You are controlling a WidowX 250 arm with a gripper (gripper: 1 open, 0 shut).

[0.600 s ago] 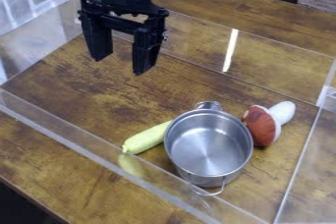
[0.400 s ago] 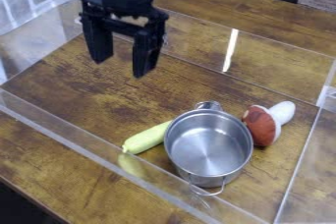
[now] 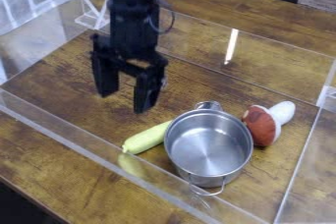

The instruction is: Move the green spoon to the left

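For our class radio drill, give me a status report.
Jaws open, above the table, holding nothing. Green spoon lying beside steel pot, not gripped. Pot crowds spoon's handle on one side.

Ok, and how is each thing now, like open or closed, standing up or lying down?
Green spoon: lying down, handle in view, beside the pot
Steel pot: upright, no lid on
Mushroom toy: lying on its side, right of the pot in the picture
Robot fingers: open, above the table, holding nothing
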